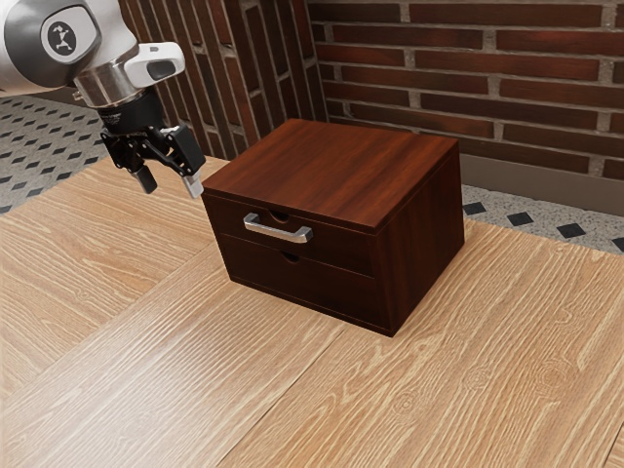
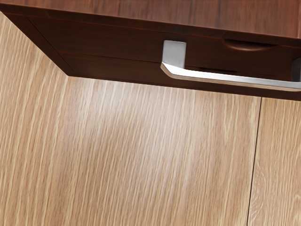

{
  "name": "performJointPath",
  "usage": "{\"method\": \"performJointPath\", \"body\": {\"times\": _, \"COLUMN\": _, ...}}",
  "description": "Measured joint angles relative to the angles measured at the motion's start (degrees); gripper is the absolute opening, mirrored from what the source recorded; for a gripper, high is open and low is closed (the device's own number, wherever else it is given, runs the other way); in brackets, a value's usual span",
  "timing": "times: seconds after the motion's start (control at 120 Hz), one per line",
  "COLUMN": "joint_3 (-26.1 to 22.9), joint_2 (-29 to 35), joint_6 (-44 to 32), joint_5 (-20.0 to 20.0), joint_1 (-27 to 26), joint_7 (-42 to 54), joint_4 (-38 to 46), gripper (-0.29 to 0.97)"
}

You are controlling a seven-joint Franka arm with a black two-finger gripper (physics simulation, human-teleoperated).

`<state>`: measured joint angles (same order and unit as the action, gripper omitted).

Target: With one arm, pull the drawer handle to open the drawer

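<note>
A dark wooden cabinet [image 1: 336, 171] with two stacked drawers stands on the table. The upper drawer [image 1: 331, 239] carries a silver bar handle [image 1: 278, 229] and sits flush with the cabinet front, as does the lower drawer [image 1: 312, 283]. My gripper [image 1: 169, 179] hangs above the table beyond the cabinet's corner at the exterior view's left, open, nothing between its fingers, a short way from the handle. In the wrist view the handle [image 2: 225, 77] runs along the drawer front [image 2: 117, 42] with its near post visible.
The light wooden table [image 1: 292, 390] extends widely in front of the cabinet and toward the exterior view's left. A brick wall [image 1: 468, 68] rises behind, above a tiled floor [image 1: 39, 136].
</note>
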<state>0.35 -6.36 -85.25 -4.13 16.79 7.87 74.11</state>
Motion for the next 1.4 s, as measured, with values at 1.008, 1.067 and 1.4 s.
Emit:
{"method": "performJointPath", "body": {"times": 1.008, "joint_3": -9.9, "joint_2": 7.5, "joint_6": -11.5, "joint_5": -0.5, "joint_1": -0.5, "joint_7": 62.4, "joint_4": 10.2, "gripper": 0.66}}
{"method": "performJointPath", "body": {"times": 1.067, "joint_3": -9.8, "joint_2": 8.6, "joint_6": -15.7, "joint_5": -1.5, "joint_1": -1.1, "joint_7": 66.4, "joint_4": 13.3, "gripper": 0.65}}
{"method": "performJointPath", "body": {"times": 1.4, "joint_3": -7.4, "joint_2": 9.7, "joint_6": -35.2, "joint_5": -1.7, "joint_1": 1.2, "joint_7": 83.2, "joint_4": 23.0, "gripper": 0.53}}
